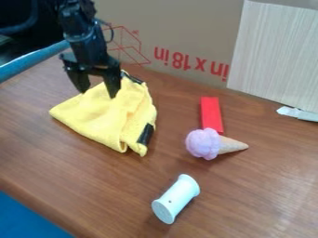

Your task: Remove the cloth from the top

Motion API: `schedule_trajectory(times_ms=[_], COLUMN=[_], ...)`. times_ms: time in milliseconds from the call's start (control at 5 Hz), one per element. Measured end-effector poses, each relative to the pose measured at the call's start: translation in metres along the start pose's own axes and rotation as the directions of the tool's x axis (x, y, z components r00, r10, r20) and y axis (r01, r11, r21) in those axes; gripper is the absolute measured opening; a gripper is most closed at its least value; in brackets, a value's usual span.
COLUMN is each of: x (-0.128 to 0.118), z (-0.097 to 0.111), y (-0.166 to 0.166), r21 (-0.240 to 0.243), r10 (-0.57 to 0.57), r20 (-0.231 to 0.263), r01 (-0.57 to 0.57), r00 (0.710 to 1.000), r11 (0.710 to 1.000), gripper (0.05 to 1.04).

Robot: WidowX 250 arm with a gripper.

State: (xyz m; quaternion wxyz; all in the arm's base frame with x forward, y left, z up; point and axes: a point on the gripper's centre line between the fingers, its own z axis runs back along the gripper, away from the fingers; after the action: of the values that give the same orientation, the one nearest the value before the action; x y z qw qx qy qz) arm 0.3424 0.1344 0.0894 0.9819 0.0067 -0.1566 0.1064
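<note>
- Step in hand, as I judged it: lining up for the grasp, lift not yet begun. Yellow cloth (pixel 109 118) lay bunched on the wooden surface (pixel 93 190), left part of the camera view.
- Arm (pixel 85 35) came in from the upper left; jaws pointed down at the cloth's upper edge, standing apart. Nothing seen clamped. Whether the tips touched fabric, could not tell.
- Black piece (pixel 146 134) at the cloth's lower right edge, another dark bit (pixel 131 78) at its top. Possibly a covered object, possibly trim; unclear which.
- Next move, my reading: lower a little, close on a raised fold, lift, then carry the cloth aside. A shallow pinch might slip; a deep one might drag whatever lay beneath.
- Writing: red printing (pixel 189 61), upside down, on the cardboard (pixel 180 21) behind, with a red line drawing (pixel 127 46) beside it. Left untranscribed.
- No lettering made out on the cloth, white spool (pixel 175 199), ice-cream cone (pixel 203 143) or red block (pixel 211 114).
</note>
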Motion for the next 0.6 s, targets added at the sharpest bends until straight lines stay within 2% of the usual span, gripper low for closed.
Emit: schedule_trajectory(times_ms=[200,600], x=[-0.016,-0.047], z=[-0.007,-0.004], y=[-0.002,-0.008], r21=[0.001,0.001], r10=[-0.02,-0.074], r20=[-0.016,-0.003], r01=[0.02,0.074], r00=[1.0,0.997], r11=[1.0,0.997], gripper=[1.0,1.001])
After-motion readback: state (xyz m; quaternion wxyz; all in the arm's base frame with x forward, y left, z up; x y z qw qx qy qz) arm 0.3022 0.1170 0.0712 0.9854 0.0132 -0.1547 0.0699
